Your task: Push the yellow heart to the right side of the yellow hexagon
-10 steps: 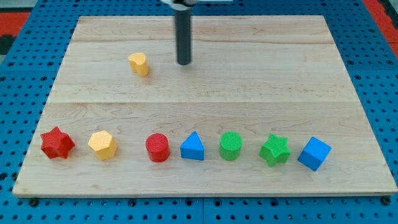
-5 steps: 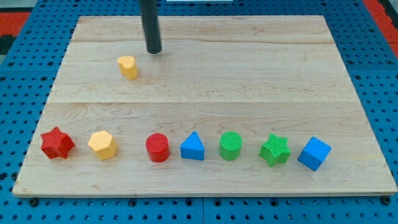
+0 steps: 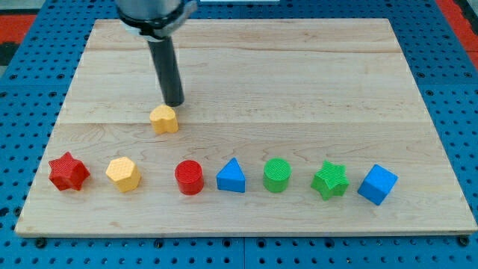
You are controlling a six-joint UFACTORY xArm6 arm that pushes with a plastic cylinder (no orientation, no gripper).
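Observation:
The yellow heart [image 3: 164, 119] lies on the wooden board [image 3: 299, 97], left of centre. My tip [image 3: 174, 102] stands just above the heart in the view, at its upper right edge, touching or nearly touching it. The yellow hexagon [image 3: 122, 174] sits in the bottom row, second from the view's left, below and left of the heart.
The bottom row runs left to right: a red star [image 3: 69, 172], the yellow hexagon, a red cylinder [image 3: 189, 178], a blue triangle [image 3: 231, 176], a green cylinder [image 3: 277, 175], a green star [image 3: 329, 180] and a blue cube [image 3: 377, 184].
The yellow heart has slid toward the view's bottom, closer to the bottom row. My tip moved left, then level toward the view's bottom, to just behind the heart.

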